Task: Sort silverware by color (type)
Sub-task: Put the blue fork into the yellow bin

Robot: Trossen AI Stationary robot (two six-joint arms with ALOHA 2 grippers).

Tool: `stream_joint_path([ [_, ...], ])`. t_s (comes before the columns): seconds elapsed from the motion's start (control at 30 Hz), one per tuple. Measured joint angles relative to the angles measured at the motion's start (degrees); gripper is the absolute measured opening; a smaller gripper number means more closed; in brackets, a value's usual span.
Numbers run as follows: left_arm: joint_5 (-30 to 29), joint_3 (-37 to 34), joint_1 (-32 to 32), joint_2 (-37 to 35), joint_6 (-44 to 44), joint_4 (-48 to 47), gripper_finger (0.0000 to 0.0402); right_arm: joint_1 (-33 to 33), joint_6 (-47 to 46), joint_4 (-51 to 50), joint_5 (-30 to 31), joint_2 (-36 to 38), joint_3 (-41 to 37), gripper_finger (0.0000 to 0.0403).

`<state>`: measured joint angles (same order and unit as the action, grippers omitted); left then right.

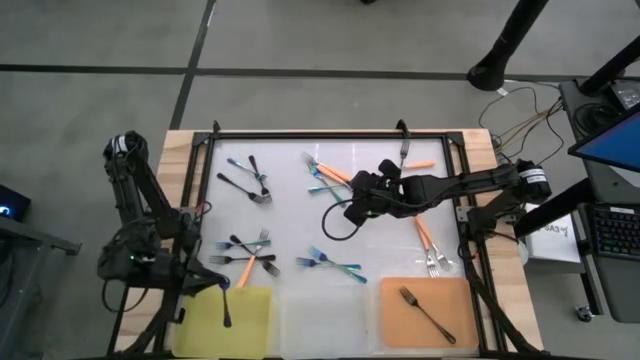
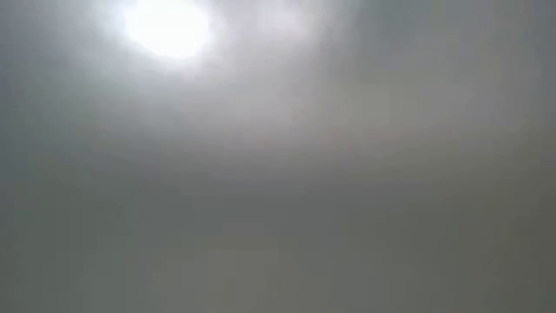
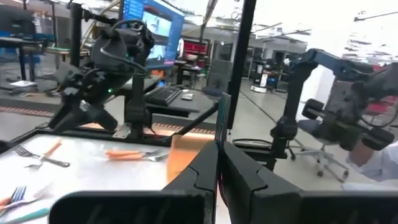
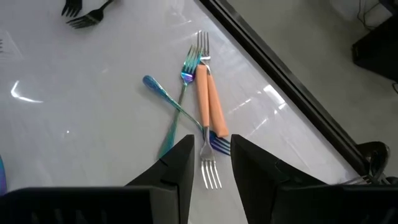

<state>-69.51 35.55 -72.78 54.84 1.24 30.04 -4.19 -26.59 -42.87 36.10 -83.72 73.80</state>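
My right gripper point(image 4: 208, 163) hangs with fingers parted over crossed orange-handled forks point(image 4: 208, 102) and blue-teal forks point(image 4: 177, 106). My left gripper point(image 3: 219, 163) is pinched on a blue-teal fork point(image 3: 222, 118) above the yellow mat point(image 1: 238, 318). The low view shows only grey haze.

Orange-handled forks point(image 4: 208, 102) with silver tines cross iridescent blue-teal forks point(image 4: 177, 102) on the white table point(image 1: 290, 215). Dark grey-black forks point(image 1: 245, 180) lie far left. Near edge: yellow mat point(image 1: 250, 315), orange mat point(image 1: 460, 300).
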Motion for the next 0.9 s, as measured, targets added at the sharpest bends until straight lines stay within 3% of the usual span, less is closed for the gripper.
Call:
stream_joint_path([
  [0.2,0.6,0.0,1.3,-2.9,16.5,-15.1,0.0000,0.0,0.1,0.0,0.0,0.0,0.0,0.0095],
  [0.4,13.0,1.4,7.1,-4.7,28.6,-27.4,0.0000,0.7,0.1,0.0,0.0,0.0,0.0,0.0095],
  [0.73,29.3,18.5,10.8,0.7,68.8,-80.9,0.0000,0.9,0.1,0.0,0.0,0.0,0.0,0.0095],
  [0.83,35.5,23.3,10.8,4.1,75.6,-90.8,0.0000,0.9,0.1,0.0,0.1,0.0,0.0,0.0095],
  [0.9,39.4,25.6,10.8,5.9,76.3,-92.4,0.0000,0.9,0.2,0.0,0.1,0.0,0.0,0.0095],
])
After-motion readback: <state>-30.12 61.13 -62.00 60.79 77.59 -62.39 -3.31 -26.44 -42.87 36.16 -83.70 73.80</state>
